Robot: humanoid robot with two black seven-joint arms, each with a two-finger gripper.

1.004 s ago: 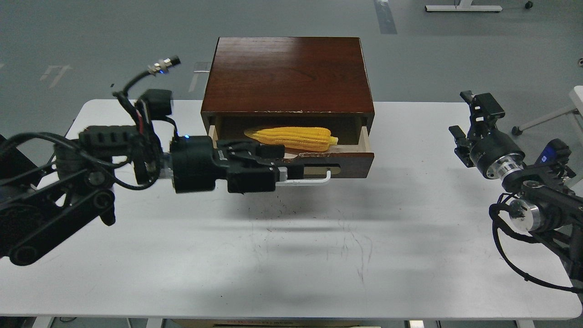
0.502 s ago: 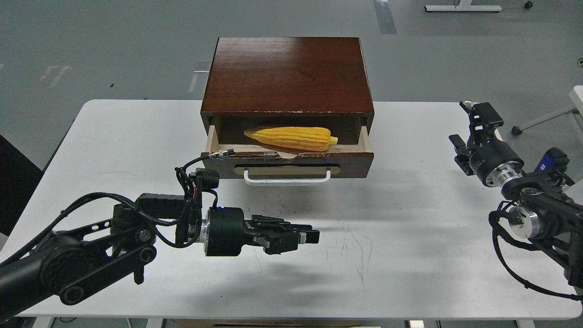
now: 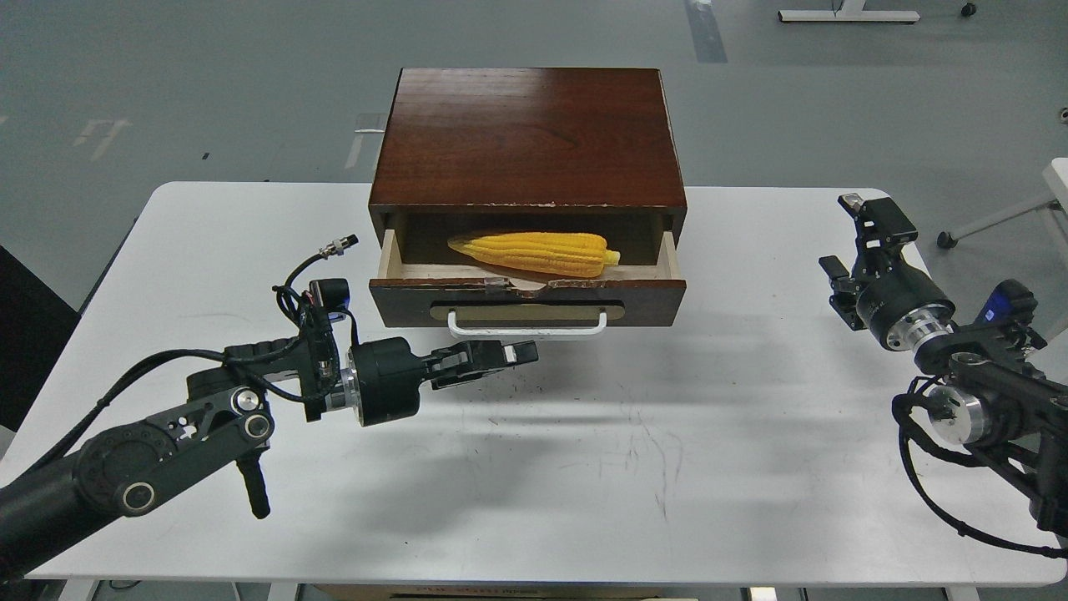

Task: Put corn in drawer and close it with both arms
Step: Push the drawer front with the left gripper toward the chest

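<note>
Yellow corn already lies in the open drawer. Left end effector clenched, empty, below the handle; right end effector: open, empty. Press the front squarely, both sides evenly.

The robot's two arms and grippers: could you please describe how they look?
Both arms are black with silver joint rings and loose black cables. The left gripper has slim black fingers with pale tips behind a round black wrist; the right gripper is blocky and black, with a blue patch farther back.
</note>
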